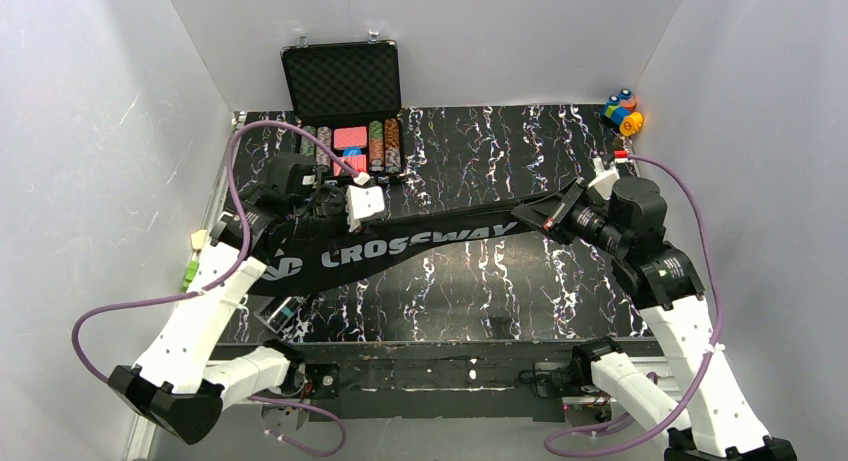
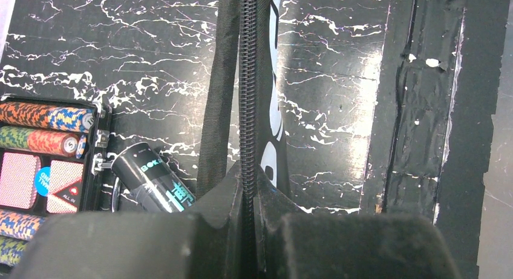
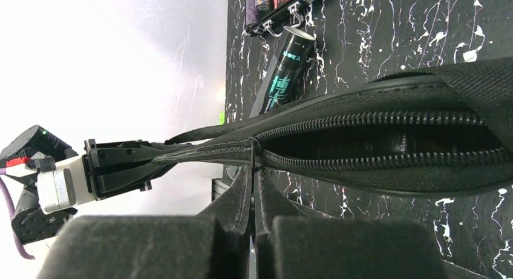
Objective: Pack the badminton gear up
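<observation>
My arms reached inward, left tool [image 2: 248, 188] and right tool [image 3: 253, 179] each clamped tight on the bag [image 1: 400, 249], which hung stretched between them over the bench [image 1: 480, 301].

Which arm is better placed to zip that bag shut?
Probably the right: the right gripper pinches at the zipper slider, the bag gaping just beyond. The left gripper merely clamps the zipped end.

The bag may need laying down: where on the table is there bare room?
Bare marble lies between the poker case and the toy blocks along the far edge, and between the bag and the table's near edge. The left side is crowded: case, tube and bag cluster there.
</observation>
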